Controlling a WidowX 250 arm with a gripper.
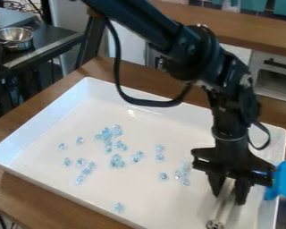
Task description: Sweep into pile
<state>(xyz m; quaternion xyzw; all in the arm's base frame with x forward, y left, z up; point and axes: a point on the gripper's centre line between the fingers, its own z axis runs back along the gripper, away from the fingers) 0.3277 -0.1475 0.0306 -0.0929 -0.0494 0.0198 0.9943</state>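
My gripper [229,195] hangs low over the right part of the white tray [151,197], its fingers closed around a pale, slim handle [221,211]. The handle slants down toward the tray's near right side and ends in a small metal piece. Light-blue clear pieces [117,161] lie scattered over the tray's left and middle. Several more pieces [185,173] are just left of the gripper, and a lone one [119,207] lies near the front edge. A bright blue object [282,181] stands at the tray's right edge, beside the gripper; whether it joins the handle I cannot tell.
Raised walls surround the tray, which rests on a brown wooden table [26,190]. A metal bowl [15,37] sits on a dark surface at the upper left. Behind the table are a wooden counter [229,22] and an oven-like unit [275,74].
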